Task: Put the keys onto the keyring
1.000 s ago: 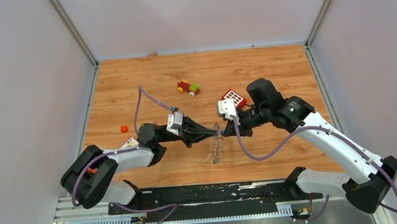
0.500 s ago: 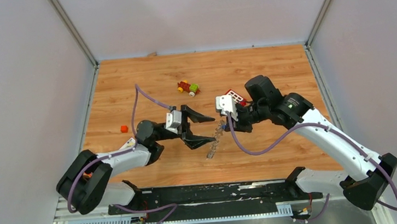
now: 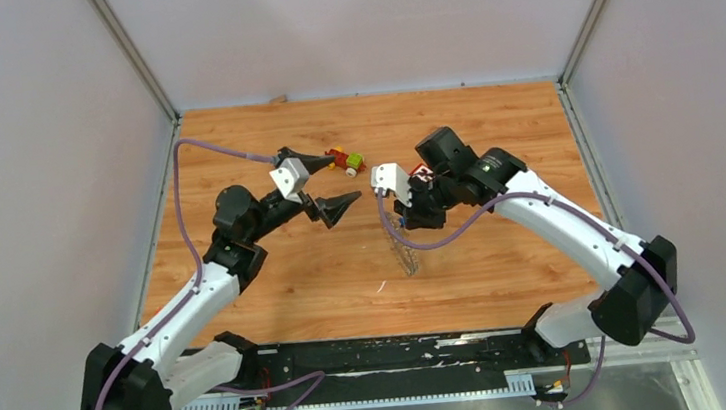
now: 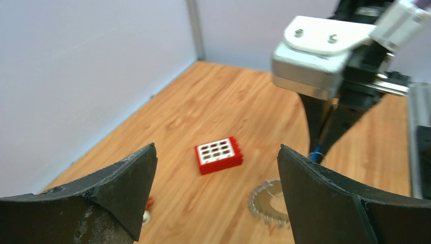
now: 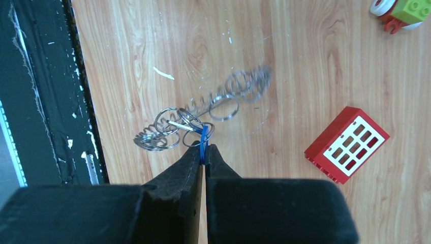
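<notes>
My right gripper (image 5: 204,151) is shut on a thin blue-headed key (image 5: 204,138), seen too in the left wrist view (image 4: 316,152). From that key hangs the keyring (image 5: 167,127), a coil of silver wire loops, partly blurred. It dangles under the right gripper (image 3: 404,231) as a grey strand, the keyring (image 3: 406,258). From the left wrist it looks like a toothed disc, the keyring (image 4: 265,203), just above the wood. My left gripper (image 3: 339,179) is raised and open, apart from the keyring; between its fingers (image 4: 216,148) is only floor. I cannot pick out a dark key.
A red block with white squares (image 5: 347,144) (image 4: 218,155) lies on the wood beyond the right gripper. A small red-yellow-green toy (image 3: 345,161) sits near the left fingertips. The black base rail (image 3: 393,348) runs along the near edge. Grey walls enclose the table.
The left gripper opened, let go of the keyring and drew up and back to the left. The right gripper shifted farther back, still shut, with the keyring swinging beneath it.
</notes>
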Motion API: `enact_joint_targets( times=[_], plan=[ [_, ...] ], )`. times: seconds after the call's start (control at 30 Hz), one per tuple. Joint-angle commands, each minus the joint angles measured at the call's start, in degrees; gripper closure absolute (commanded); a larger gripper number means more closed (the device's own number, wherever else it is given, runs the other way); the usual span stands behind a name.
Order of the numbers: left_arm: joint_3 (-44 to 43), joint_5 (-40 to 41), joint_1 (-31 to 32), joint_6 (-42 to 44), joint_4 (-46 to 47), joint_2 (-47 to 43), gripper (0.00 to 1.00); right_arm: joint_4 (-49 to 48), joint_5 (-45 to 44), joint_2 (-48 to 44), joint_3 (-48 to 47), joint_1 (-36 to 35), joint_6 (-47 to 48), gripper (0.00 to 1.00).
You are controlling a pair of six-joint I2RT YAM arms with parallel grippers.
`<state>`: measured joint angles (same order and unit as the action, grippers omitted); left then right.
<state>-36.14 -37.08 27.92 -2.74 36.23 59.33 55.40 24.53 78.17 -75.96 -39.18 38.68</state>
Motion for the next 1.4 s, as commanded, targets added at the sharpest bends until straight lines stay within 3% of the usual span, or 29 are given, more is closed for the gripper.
enact_joint_targets(
  times=[0.0, 0.33, 0.67, 0.83, 1.0, 1.07, 1.23, 1.37],
  plan=[
    [-3.3, 12.6, -0.6, 6.9, -17.1, -1.7, 0.05, -2.2, -1.2, 2.6, -3.2, 0.2, -1.4, 1.0],
    [-3.4, 12.1, -0.6, 5.9, -17.4, -1.8, 0.04, 0.7, -13.6, 6.7, 7.7, 9.1, 6.8, 1.0],
    [-3.2, 13.0, -0.6, 5.9, -18.0, -2.2, 0.02, -3.8, -23.0, 13.8, 14.8, 14.3, 9.4, 1.0],
    [-3.3, 12.8, -0.6, 5.9, -18.3, -2.1, 0.0, -5.8, -29.2, 17.8, 17.7, 15.4, 10.8, 0.97],
    [-3.8, 14.4, -0.6, 5.9, -19.5, -2.0, 0.0, -7.8, -29.6, 18.9, 19.1, 16.9, 10.6, 0.92],
    [-4.4, 15.2, -0.6, 6.1, -20.6, -1.9, 0.0, -8.5, -29.7, 18.7, 19.5, 17.5, 10.5, 0.84],
    [-6.2, 17.2, -0.6, 7.2, -24.3, -2.4, 0.0, -8.9, -28.6, 16.0, 19.7, 18.7, 9.4, 0.4],
    [-8.2, 22.1, -0.7, 9.4, -28.4, -3.4, 0.0, -8.8, -25.9, 10.3, 19.2, 20.8, 7.8, 0.16]
  ],
)
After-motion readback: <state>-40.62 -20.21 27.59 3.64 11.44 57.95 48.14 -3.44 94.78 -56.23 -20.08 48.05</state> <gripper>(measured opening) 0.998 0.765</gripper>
